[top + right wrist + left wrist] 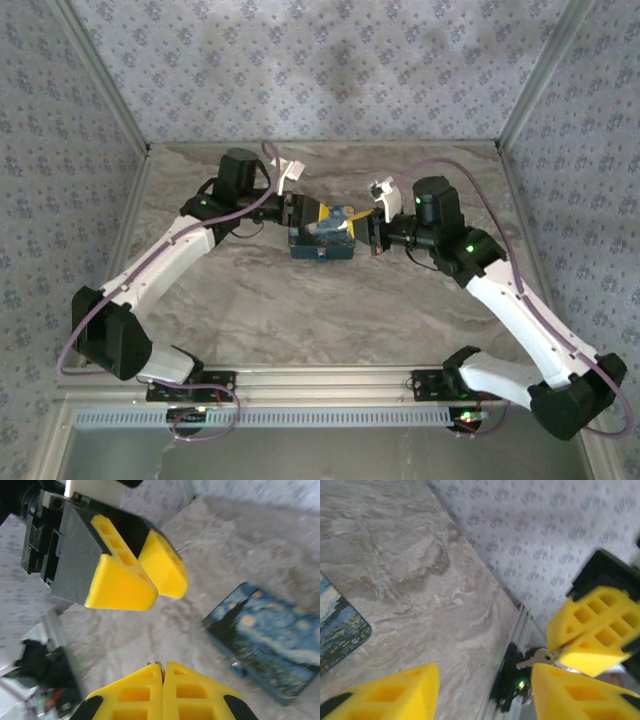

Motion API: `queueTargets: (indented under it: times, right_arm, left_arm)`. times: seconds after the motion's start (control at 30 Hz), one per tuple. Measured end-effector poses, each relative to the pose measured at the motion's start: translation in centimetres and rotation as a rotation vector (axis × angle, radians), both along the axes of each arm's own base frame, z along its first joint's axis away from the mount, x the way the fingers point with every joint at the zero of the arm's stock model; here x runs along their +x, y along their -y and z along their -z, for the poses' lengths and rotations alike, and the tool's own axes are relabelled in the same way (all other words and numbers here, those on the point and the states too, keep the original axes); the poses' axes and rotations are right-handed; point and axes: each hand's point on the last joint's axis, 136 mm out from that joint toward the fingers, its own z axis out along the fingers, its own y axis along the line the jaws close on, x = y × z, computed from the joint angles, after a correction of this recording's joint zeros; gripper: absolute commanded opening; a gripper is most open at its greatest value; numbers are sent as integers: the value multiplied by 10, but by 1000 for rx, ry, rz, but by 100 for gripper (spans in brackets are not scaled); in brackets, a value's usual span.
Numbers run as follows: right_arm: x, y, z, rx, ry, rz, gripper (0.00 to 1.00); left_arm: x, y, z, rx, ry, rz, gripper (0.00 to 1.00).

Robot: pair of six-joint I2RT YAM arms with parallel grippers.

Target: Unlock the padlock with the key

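Right now the left claw (pixel 485 682) gapes wide over bare table (pixel 420 570), the edge of a starry box (pixel 340 625) beside it; facing it, the right claw (pixel 557 652) pinches the key (pixel 532 660) tight.

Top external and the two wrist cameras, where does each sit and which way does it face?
Top external: above and behind the bases, looking down on the table; left arm and right arm show.
Left wrist: looks past its own open fingers at the right gripper pinching the key.
Right wrist: looks past its own shut fingers at the left gripper.
All share the painted box.
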Motion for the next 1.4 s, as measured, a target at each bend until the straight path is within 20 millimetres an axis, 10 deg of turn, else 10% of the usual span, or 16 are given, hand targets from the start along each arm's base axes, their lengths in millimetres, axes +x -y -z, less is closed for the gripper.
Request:
queueTargets:
  times: [0.47, 1.4]
  right_arm:
    - [31, -5, -20, -117, 477, 143, 0]
    - [36, -13, -26, -223, 743, 178, 0]
  left_arm:
    - [29, 29, -4, -225, -464, -183, 57]
    - [21, 43, -41, -329, -555, -143, 23]
